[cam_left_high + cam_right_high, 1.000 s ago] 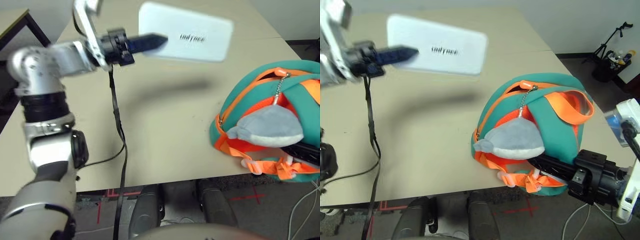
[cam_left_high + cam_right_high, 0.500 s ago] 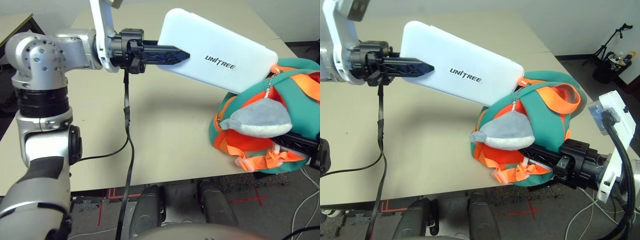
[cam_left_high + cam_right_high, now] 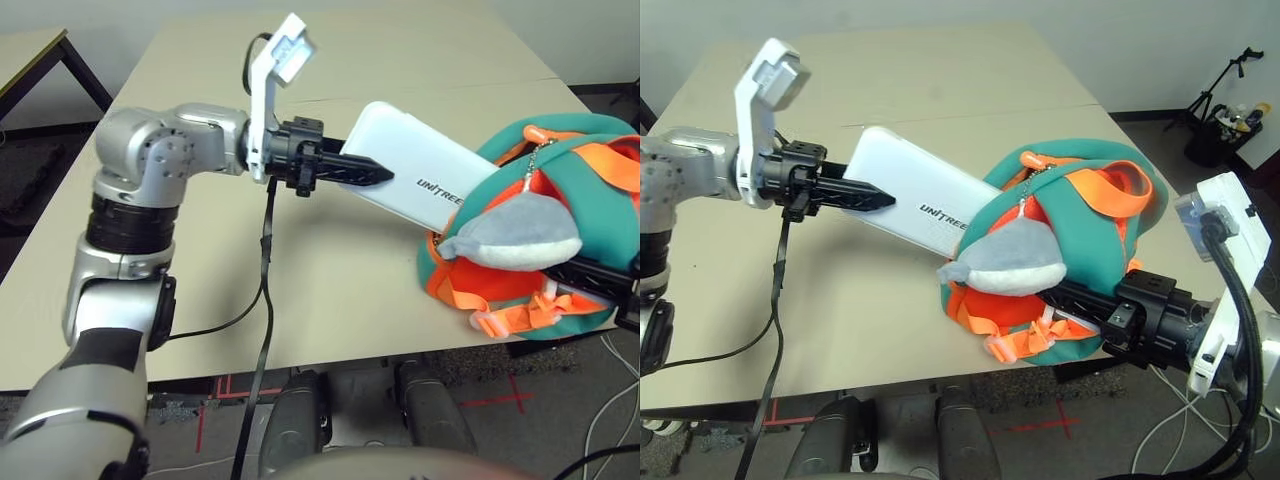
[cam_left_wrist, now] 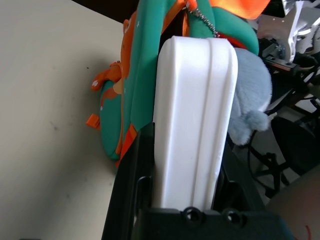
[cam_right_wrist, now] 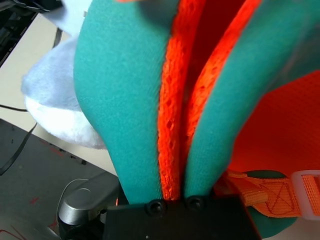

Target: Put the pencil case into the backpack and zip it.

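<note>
Insertion is the step I'm on: my left gripper (image 3: 385,178) is clamped on one end of the pencil case (image 3: 420,183), and the case's far end is already nosing into the open mouth of the backpack (image 3: 1080,190). To do this well, I'd keep the case lined up with the orange-trimmed zipper opening and feed it in along its own length, flat face sliding under the upper lip, not pushing down on the teal shell. The grey plush charm (image 3: 1010,265) hangs just below the entry on its chain, and I judge it could snag or get dragged in, so I'd keep the case above it. I wouldn't let go until most of the case is swallowed, or it may tip back out onto the table (image 3: 330,290).

My right gripper (image 5: 172,150) is pinched tight on a teal fold of the backpack with its orange trim, bracing the bag at the table's near right corner so it can't slide away under the push.

Relative to the left gripper, the case runs straight out from between the fingers toward the bag, hovering off the table surface
</note>
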Robot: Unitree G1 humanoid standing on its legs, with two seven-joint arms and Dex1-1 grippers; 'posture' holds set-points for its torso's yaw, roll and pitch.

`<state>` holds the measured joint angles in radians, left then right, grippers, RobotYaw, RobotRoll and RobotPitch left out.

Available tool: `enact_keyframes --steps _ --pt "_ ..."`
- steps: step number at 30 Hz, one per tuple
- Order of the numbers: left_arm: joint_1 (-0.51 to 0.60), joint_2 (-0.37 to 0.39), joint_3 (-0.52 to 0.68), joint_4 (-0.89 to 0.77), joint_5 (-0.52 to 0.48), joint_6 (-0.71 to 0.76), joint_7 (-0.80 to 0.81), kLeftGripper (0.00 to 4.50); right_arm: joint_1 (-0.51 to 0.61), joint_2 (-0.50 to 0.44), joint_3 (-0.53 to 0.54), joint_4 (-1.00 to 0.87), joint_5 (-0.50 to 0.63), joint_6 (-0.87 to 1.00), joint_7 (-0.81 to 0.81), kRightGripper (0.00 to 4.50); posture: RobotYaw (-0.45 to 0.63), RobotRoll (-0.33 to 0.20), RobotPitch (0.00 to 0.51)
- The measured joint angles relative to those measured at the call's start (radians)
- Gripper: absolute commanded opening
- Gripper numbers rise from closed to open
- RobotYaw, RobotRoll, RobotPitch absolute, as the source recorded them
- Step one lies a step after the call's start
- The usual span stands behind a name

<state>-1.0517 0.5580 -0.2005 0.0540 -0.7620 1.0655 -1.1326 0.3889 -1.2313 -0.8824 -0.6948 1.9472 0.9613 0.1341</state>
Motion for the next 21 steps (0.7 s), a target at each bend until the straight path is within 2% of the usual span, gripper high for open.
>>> enact_keyframes --steps 6,12,21 --pt "-0.066 -0.111 -0.085 0.106 0.120 -0.115 -0.041 1.41 -0.031 0.000 0.027 -0.001 0.000 -0.005 -0.018 0.13 -0.20 0.000 0.104" --pt "-0.082 -0.216 -0.139 0.175 0.221 -0.205 -0.056 1.41 -0.058 0.001 0.064 -0.001 0.000 -0.017 -0.034 0.13 -0.19 0.000 0.101" --pt "-0.060 -0.271 -0.177 0.165 0.293 -0.213 -0.057 1.41 -0.097 0.003 0.117 -0.001 -0.007 -0.026 -0.040 0.13 -0.18 0.000 0.101"
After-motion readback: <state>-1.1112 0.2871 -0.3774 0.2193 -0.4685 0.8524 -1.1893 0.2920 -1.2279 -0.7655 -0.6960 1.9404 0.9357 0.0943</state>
